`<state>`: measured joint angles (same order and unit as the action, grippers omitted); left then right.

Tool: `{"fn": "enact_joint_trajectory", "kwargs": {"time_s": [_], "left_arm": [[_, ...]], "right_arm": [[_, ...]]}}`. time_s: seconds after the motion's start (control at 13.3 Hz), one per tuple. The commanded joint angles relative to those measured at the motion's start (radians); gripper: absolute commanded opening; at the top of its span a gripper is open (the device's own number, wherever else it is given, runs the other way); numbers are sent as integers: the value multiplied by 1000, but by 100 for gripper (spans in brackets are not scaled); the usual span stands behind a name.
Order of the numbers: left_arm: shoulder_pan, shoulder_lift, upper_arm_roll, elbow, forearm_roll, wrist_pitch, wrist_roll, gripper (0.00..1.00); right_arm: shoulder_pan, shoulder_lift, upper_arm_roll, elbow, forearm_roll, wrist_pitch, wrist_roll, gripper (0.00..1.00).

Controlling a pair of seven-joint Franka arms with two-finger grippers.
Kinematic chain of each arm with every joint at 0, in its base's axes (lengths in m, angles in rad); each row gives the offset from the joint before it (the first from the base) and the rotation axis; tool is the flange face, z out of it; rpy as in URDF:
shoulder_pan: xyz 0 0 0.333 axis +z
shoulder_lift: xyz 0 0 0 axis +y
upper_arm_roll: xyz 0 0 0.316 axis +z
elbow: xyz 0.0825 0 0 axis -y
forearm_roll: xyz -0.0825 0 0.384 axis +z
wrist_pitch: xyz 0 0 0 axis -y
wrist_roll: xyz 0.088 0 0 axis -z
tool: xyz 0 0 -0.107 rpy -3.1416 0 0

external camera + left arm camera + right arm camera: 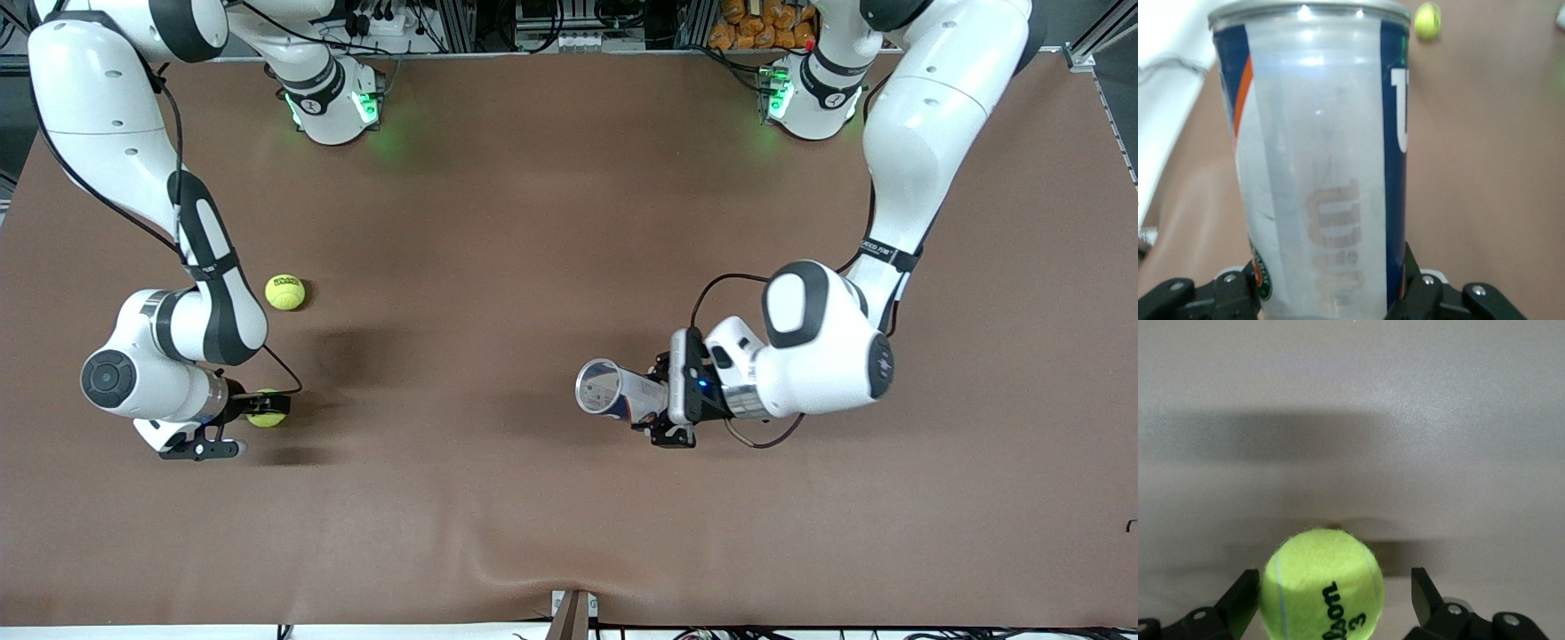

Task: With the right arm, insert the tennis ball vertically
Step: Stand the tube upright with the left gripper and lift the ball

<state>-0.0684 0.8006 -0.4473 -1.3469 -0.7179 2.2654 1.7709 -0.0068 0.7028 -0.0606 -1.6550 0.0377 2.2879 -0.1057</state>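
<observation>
The tennis ball [1323, 585] lies on the brown table [533, 533] at the right arm's end, between the spread fingers of the right gripper [252, 425], with a clear gap on one side; only the right wrist view shows its black "Wilson 3" print. The left gripper [669, 400] pinches the base of a clear tennis can [612, 391], which is held in the air, tilted about halfway between level and upright, open mouth tipped up and toward the right arm's end. The left wrist view shows its blue and orange label with a faint Wilson "W". A second tennis ball [284, 292] rests farther from the front camera, its lettering too small to read.
</observation>
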Motion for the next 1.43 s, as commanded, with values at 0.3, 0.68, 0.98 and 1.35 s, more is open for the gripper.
{"fn": "enact_joint_trajectory", "kwargs": {"time_s": [0.3,0.68,0.98,1.35], "left_arm": [[-25,100,-30,-21,-504,-3,327,76],[-128,193,-27,-31,-864,0,663,77],[-218,221,-22,-87,-1041,19,731,78],[-278,213,-22,-127,-1152,164,875,80]], "right_arm": [[-12,9,10,-5,13,21,-2,66],[-10,-11,10,-3,14,-30,-3,61],[4,-110,15,12,21,-129,0,36],[105,-222,16,148,31,-414,125,35]]}}
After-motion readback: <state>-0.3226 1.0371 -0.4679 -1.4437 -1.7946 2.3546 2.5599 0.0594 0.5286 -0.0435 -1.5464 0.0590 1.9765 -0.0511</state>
